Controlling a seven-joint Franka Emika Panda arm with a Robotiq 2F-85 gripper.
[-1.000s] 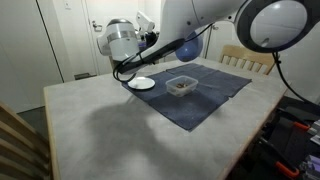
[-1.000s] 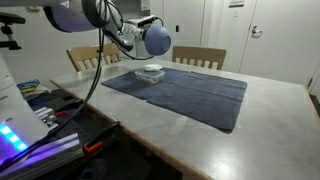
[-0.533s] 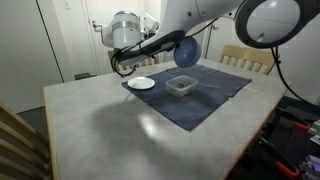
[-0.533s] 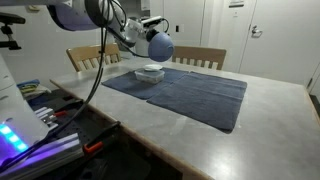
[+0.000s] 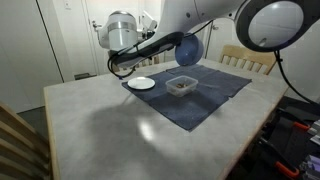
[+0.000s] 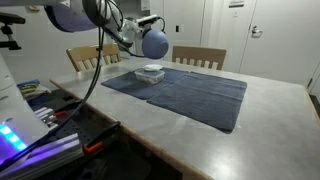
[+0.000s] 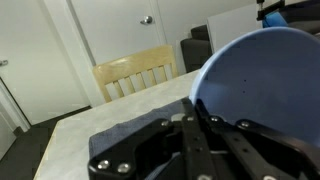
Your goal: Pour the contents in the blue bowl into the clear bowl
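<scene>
My gripper (image 7: 192, 112) is shut on the rim of the blue bowl (image 7: 262, 90) and holds it tipped on its side in the air. In both exterior views the blue bowl (image 5: 188, 48) (image 6: 155, 42) hangs just above the clear bowl (image 5: 181, 86) (image 6: 151, 73), which stands on a dark blue cloth (image 5: 200, 95) (image 6: 190, 95). The clear bowl holds something dark. The clear bowl is out of the wrist view.
A small white plate (image 5: 142, 84) lies at the cloth's corner, next to the clear bowl. Wooden chairs (image 6: 198, 57) (image 5: 246, 60) stand at the table's far side. The grey table top (image 5: 110, 130) extends beyond the cloth. Doors and walls lie behind.
The blue bowl has tipped further and shifted a little above the clear bowl, and come down slightly. The clear bowl and plate have not moved.
</scene>
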